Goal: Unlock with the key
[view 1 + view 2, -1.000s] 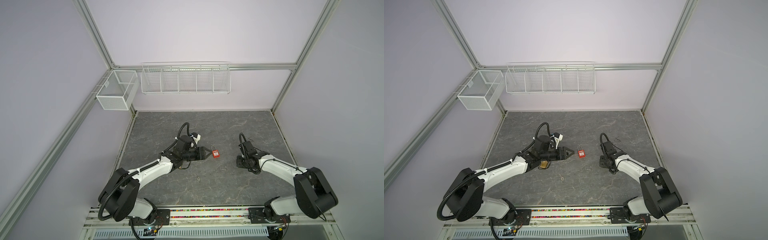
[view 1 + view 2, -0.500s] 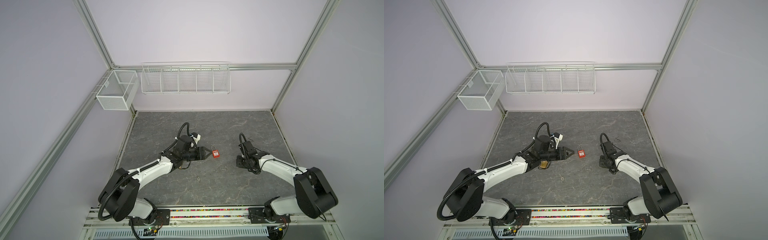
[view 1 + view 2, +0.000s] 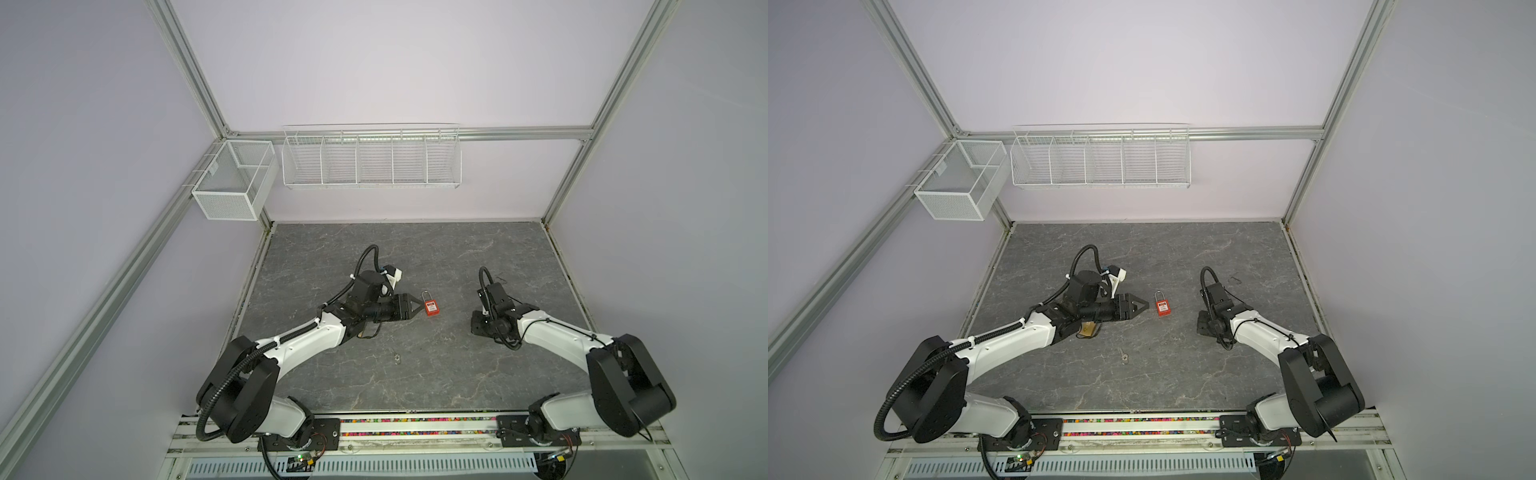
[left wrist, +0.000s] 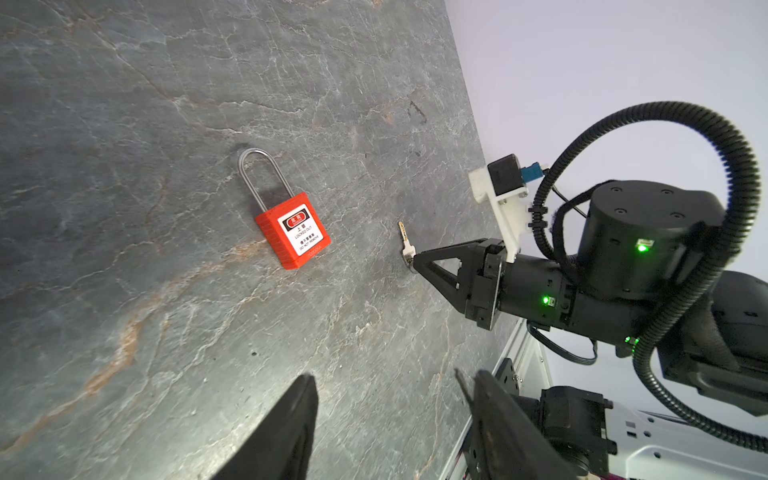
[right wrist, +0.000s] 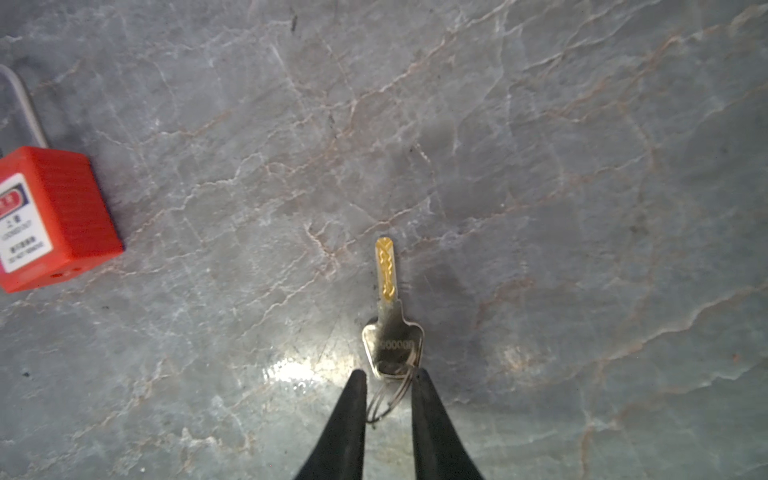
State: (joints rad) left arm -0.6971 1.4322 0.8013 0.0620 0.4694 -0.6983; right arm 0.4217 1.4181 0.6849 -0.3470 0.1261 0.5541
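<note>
In both top views the red padlock (image 3: 431,308) lay flat on the grey table (image 3: 415,257) just below mid-frame, its shackle toward the top of the frame. The left gripper (image 3: 417,309) sat just left of it, jaws apart and empty. Right of centre, the right gripper (image 5: 388,373) had narrowed its jaws astride the ring end of the key (image 5: 390,307), which lay flat. We could not tell whether they pinched it.

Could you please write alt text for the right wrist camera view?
A small key lies flat on the grey marbled table, the right gripper straddling its head and ring. A red padlock lies nearby, partly cut off by the frame.
</note>
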